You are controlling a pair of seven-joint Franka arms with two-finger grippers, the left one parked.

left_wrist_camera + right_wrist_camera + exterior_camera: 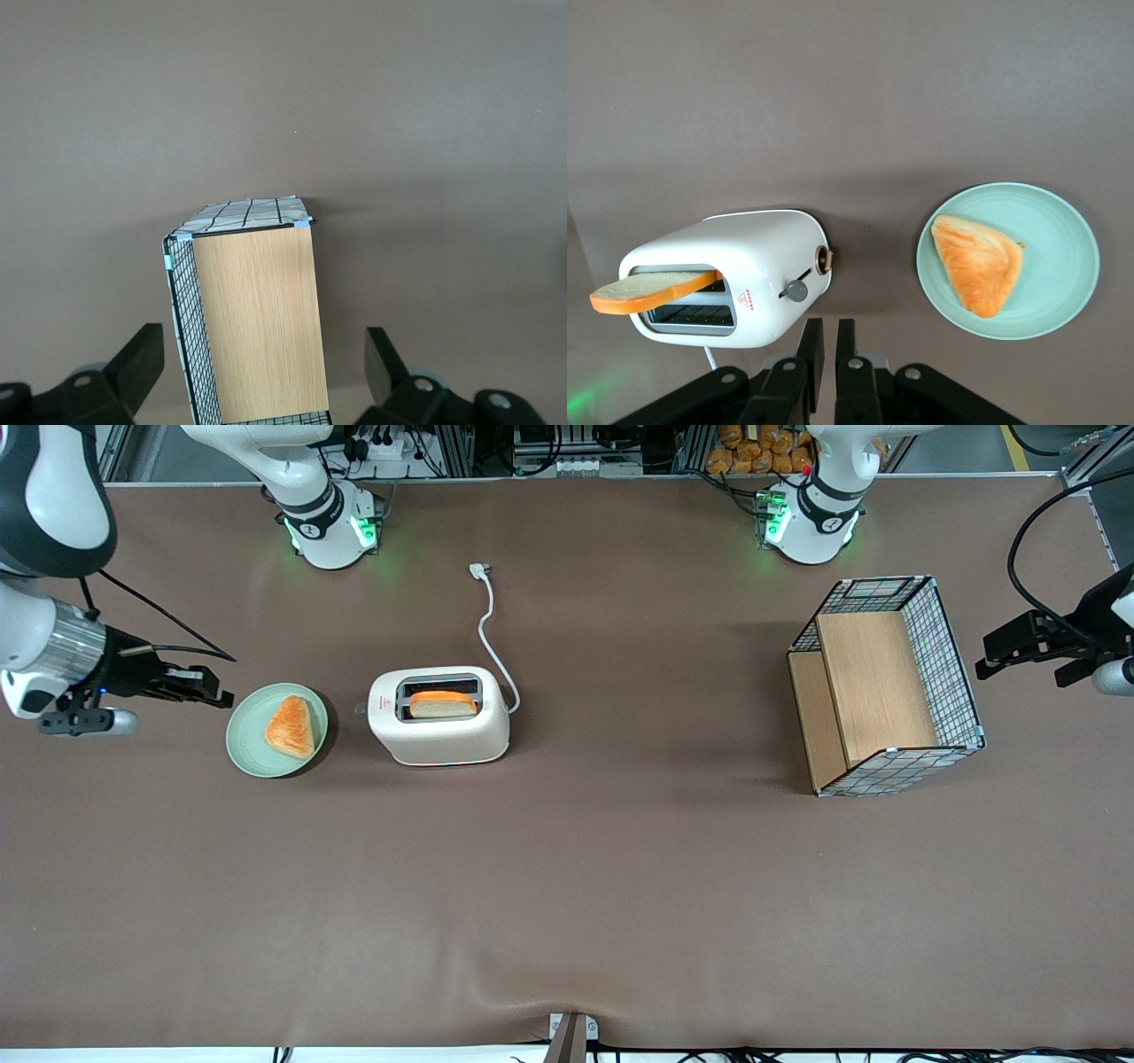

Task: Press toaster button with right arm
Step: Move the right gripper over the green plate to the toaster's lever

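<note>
Front view: your tool [221, 691] hangs at the working arm's end of the bench [567, 886], beside the green plate [252, 753]. The toaster [438, 731] stands just past it.

Right wrist view: fingers [808, 347] nearly closed, empty; toaster button [797, 290] apart from them.

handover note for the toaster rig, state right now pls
Gripper: shut, holding nothing, hanging above the table at the working arm's end, beside the green plate; not touching the toaster.
Toaster: upright mid-table, a bread slice sticking out of one slot, cord trailing on the table, plug loose.
Toaster button: grey knob on the narrow end facing the plate, not pressed by anything.
Plate holds a triangular bread piece.
Done: nothing visible yet.
Left: bring the gripper to the button and press it.
</note>
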